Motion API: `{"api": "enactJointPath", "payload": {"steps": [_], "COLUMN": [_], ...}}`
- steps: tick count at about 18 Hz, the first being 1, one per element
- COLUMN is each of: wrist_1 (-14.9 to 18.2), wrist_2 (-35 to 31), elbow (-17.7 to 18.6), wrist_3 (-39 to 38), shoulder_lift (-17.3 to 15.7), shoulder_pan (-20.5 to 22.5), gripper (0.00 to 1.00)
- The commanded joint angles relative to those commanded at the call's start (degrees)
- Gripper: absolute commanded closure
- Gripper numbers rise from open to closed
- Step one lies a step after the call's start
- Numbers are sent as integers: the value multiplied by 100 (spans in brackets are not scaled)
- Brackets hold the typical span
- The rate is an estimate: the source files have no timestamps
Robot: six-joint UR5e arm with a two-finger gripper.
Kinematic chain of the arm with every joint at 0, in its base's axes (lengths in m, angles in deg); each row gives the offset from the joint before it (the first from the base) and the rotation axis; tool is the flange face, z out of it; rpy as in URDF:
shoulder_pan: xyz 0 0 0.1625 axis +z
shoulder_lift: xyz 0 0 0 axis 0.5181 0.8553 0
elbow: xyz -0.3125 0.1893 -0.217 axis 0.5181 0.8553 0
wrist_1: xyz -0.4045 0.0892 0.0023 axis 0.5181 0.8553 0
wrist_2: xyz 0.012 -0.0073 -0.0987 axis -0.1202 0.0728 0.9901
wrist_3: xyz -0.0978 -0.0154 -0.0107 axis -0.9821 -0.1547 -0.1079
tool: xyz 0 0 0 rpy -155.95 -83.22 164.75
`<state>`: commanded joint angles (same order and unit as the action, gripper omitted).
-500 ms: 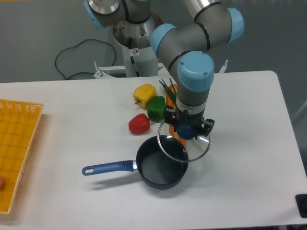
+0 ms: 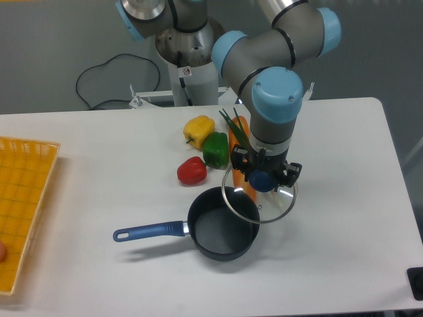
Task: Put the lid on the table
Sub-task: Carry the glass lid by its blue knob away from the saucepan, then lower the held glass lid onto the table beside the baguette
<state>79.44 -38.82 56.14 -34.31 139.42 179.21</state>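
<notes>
The round glass lid (image 2: 274,203) with a thin metal rim hangs in the air, held by its blue knob (image 2: 262,180). My gripper (image 2: 263,177) is shut on that knob, pointing straight down. The lid's left edge overlaps the right rim of the dark saucepan (image 2: 221,231), which stands open with its blue handle (image 2: 149,231) pointing left. The rest of the lid hovers over the white table (image 2: 330,218), just right of the pan. I cannot tell its exact height above the tabletop.
A red pepper (image 2: 192,170), a green pepper (image 2: 215,149), a yellow pepper (image 2: 198,129) and a carrot (image 2: 239,135) lie behind the pan. A yellow-orange mesh tray (image 2: 23,205) sits at the left edge. A dark object (image 2: 416,282) shows at the bottom right.
The gripper has carried the lid a little to the right, so less of it overlaps the saucepan's rim. The pan and vegetables stay put.
</notes>
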Motion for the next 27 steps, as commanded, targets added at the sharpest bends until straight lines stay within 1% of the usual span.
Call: {"api": "enactJointPath", "payload": {"steps": [2, 5, 7, 10, 14, 16, 19, 25, 27], "wrist_1": [-9, -9, -26, -105, -342, -361, -361, -404, -579], "wrist_2": [0, 61, 70, 62, 18, 18, 17, 18, 18], "elbow": [-44, -70, -88, -158, -202, -237, -386, -378, -387], "wrist_3": [140, 517, 921, 1326, 1696, 1793, 1881, 1916, 1907], "shoulder_lift": [17, 53, 105, 281, 553, 632, 764, 984, 1090], "shoulder_pan": [26, 193, 395, 545, 659, 721, 765, 809, 844], "gripper": [52, 52, 52, 52, 52, 52, 52, 52, 52]}}
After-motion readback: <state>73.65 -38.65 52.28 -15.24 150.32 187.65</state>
